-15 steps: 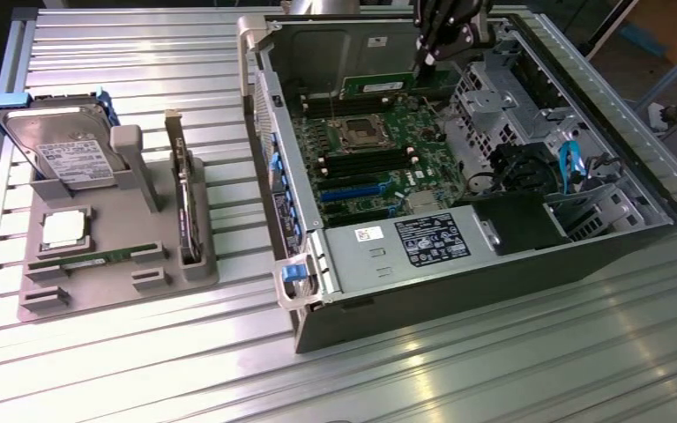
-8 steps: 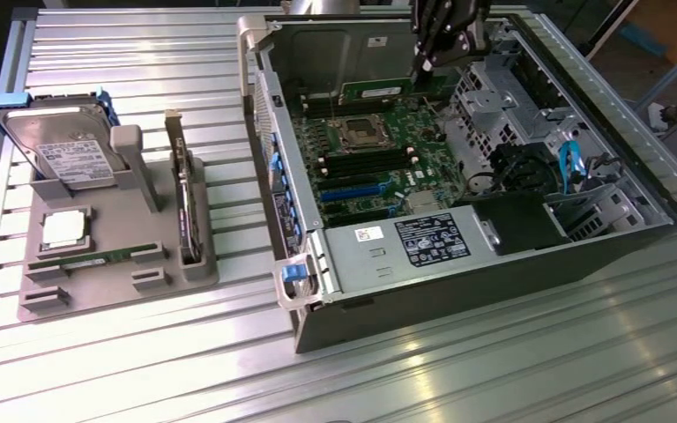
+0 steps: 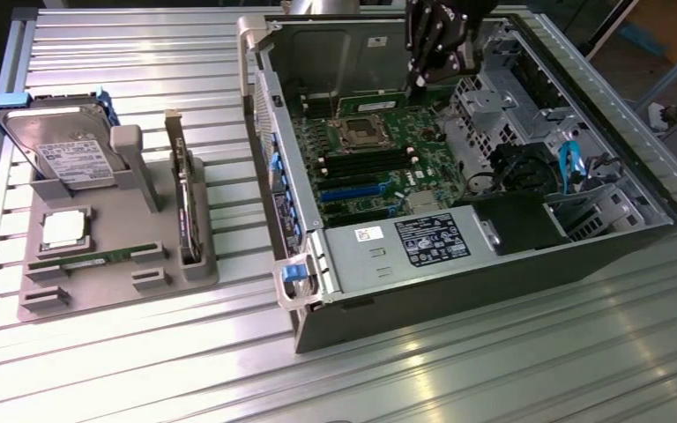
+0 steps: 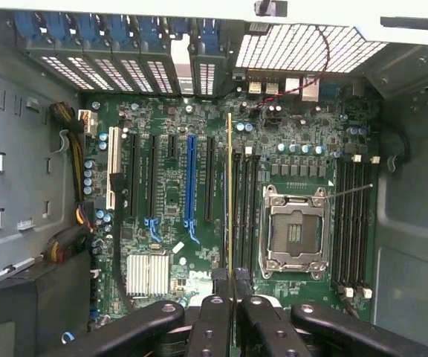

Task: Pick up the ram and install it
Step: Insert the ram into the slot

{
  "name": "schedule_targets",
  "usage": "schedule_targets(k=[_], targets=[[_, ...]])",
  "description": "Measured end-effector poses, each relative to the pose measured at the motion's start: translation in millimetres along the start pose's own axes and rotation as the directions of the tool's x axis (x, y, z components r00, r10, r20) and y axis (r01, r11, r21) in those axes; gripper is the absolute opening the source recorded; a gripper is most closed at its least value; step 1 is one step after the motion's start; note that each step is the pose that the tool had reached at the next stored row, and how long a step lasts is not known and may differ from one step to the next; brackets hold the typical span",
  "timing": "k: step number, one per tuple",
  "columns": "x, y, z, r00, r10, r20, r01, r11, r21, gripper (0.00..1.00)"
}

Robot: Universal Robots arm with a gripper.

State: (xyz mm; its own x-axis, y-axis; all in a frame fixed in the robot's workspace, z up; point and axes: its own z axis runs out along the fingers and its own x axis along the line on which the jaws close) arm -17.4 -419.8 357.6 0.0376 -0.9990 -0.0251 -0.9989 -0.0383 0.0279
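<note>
gripper (image 4: 232, 281) was noted clamped on the ram (image 4: 229, 193), gripped at one end. the stick was held edge-on over the motherboard (image 4: 169, 201), parallel to the black memory slots (image 4: 242, 208) beside the cpu socket (image 4: 296, 230), presumably so its contact edge could meet a slot squarely. contact with a slot could not be told. the computer case (image 3: 457, 291) was laid open side up, judged for access from above, on a ribbed metal table (image 3: 138, 53). a grey fixture (image 3: 115, 286) was set well apart.
</note>
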Motion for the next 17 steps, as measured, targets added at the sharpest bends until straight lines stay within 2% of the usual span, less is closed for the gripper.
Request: schedule_targets(k=[17], targets=[[0.9, -1.0, 36.2, 1.0000, 0.001, 0.0001, -0.001, 1.0000, 0.0000, 0.12]])
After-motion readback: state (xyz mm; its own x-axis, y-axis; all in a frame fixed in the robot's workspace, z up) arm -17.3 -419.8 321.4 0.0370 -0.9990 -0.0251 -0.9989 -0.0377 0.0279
